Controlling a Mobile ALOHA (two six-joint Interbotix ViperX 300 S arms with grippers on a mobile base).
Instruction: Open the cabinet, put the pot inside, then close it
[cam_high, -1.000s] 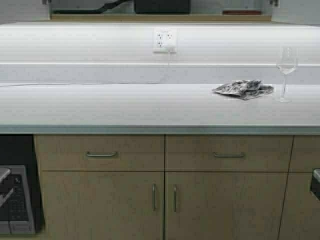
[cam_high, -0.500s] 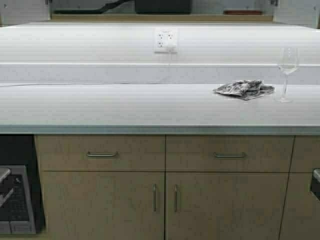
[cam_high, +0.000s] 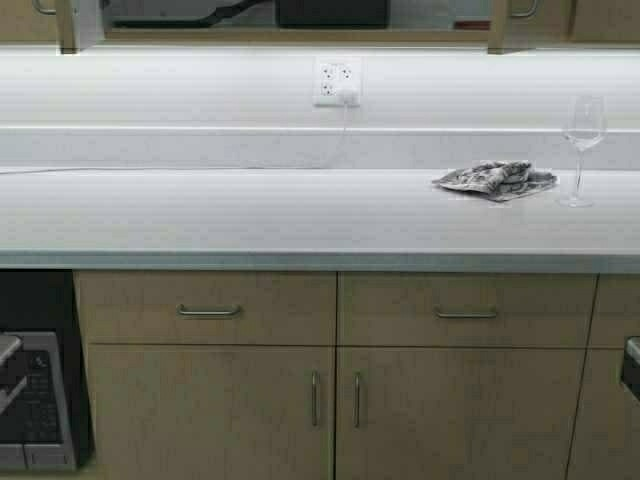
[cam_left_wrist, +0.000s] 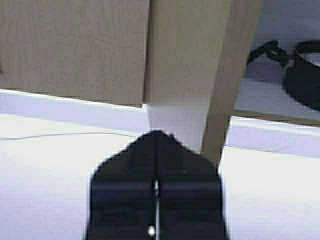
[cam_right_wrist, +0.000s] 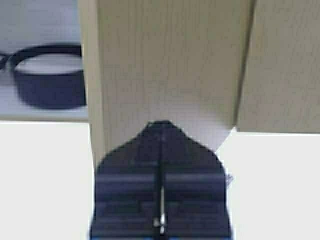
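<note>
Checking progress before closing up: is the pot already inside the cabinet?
Yes, the pot sits on the pale shelf inside the cabinet, behind its open door.

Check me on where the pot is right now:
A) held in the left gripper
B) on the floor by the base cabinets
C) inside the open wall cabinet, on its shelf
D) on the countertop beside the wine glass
C: both wrist views show the pot sitting on the pale shelf inside the cabinet, past its open doors, while the left gripper and right gripper are both shut and hold nothing.
</note>
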